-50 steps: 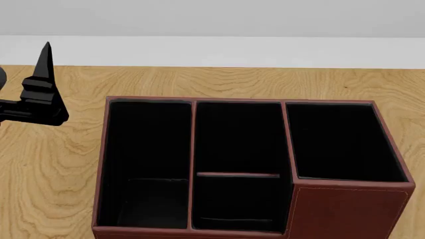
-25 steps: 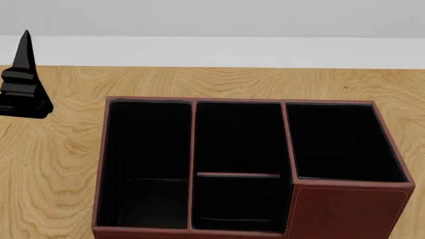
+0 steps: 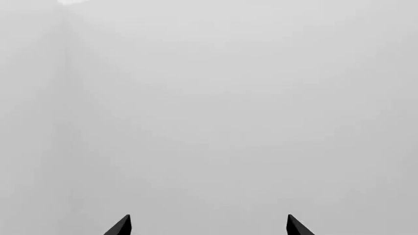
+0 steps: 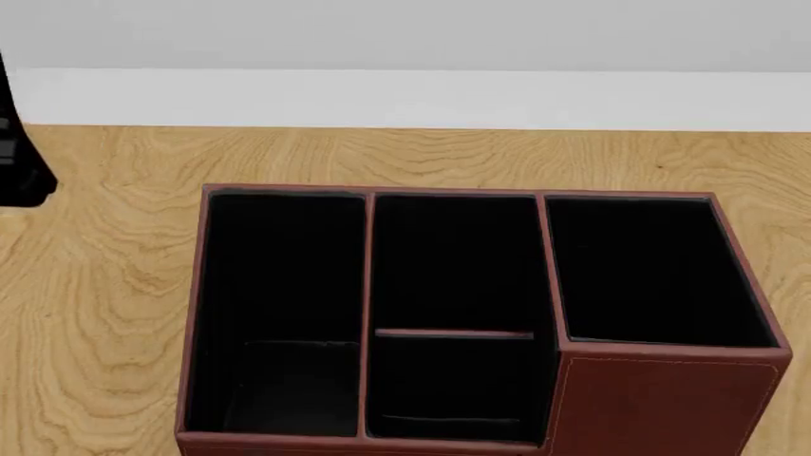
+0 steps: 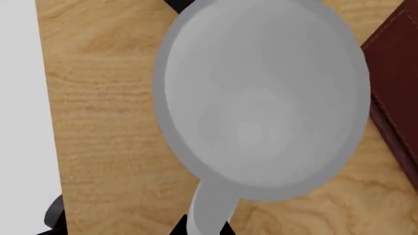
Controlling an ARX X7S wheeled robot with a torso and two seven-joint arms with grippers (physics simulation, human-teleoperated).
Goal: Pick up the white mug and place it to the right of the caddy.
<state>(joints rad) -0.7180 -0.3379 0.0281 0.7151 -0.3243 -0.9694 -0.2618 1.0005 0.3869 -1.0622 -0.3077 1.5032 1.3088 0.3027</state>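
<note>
The white mug [image 5: 261, 98] fills the right wrist view, seen from above with its opening facing the camera. My right gripper [image 5: 202, 226] is shut on its loop handle [image 5: 209, 208], one black fingertip on each side. The caddy [image 4: 545, 195], reddish-brown with four black-lined compartments, stands in the middle of the head view. Its leather wall [image 5: 395, 83] lies close beside the mug. The mug and the right gripper are outside the head view. My left gripper [image 3: 209, 226] is open, its tips far apart with only a blank grey wall ahead. A sliver of it shows at the head view's edge [image 4: 18, 161].
The wooden table [image 4: 114, 285] runs around the caddy, with a white wall band [image 4: 405, 95] behind it. A small black shape [image 5: 175, 5] peeks out past the mug's far rim. The table's edge [image 5: 46, 122] lies on the mug's other side.
My left gripper has moved steadily leftward in the head view and has nearly left it. The caddy has not moved.
</note>
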